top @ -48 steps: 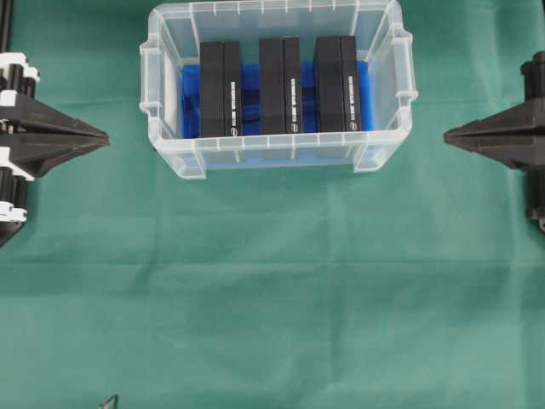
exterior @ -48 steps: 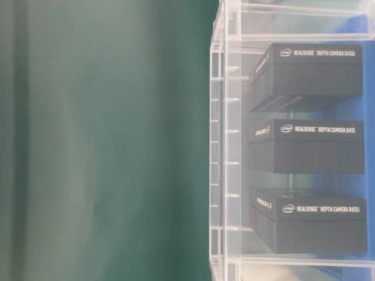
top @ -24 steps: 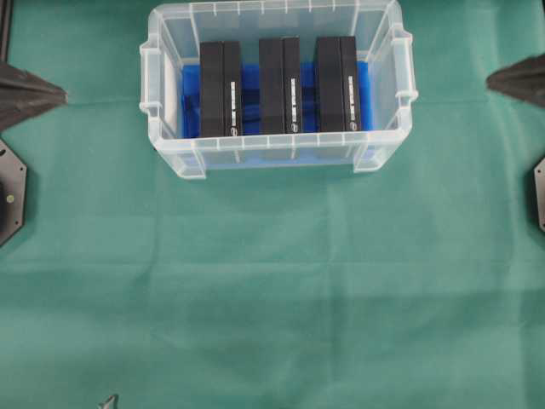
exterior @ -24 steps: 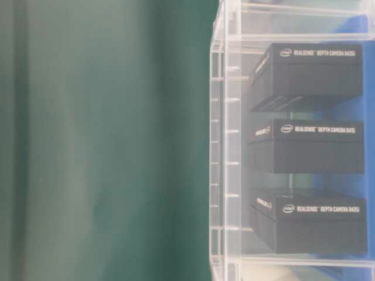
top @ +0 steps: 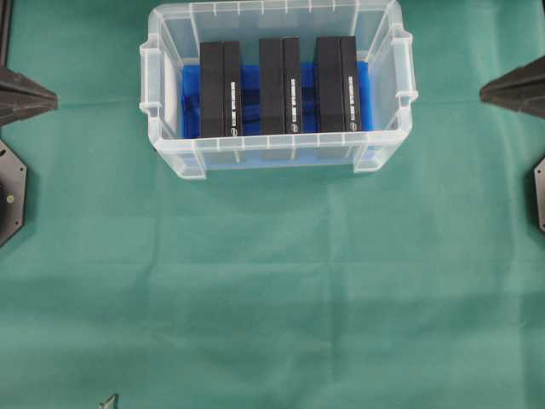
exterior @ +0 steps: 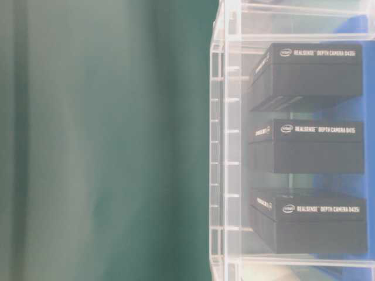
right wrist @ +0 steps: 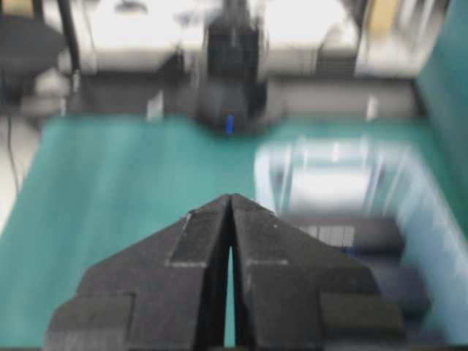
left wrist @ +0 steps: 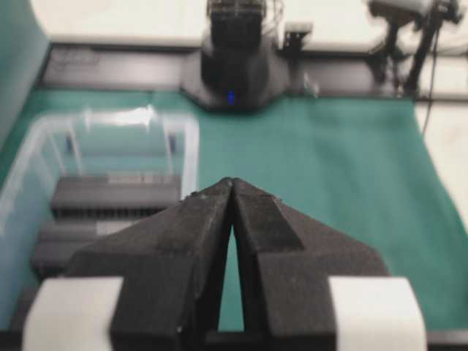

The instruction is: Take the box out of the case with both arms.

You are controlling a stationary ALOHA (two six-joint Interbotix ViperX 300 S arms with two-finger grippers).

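Inside the clear case (top: pixel 278 155) stand three black boxes (top: pixel 220 89), seemingly identical; both claws pressed together.

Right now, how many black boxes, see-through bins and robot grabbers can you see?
Black boxes: 3
See-through bin: 1
Robot grabbers: 2 (left gripper, right gripper)
Total: 6

Clear rimmed case (top: pixel 170 145) on green cloth, three black boxes (top: pixel 220 89) upright side by side inside.
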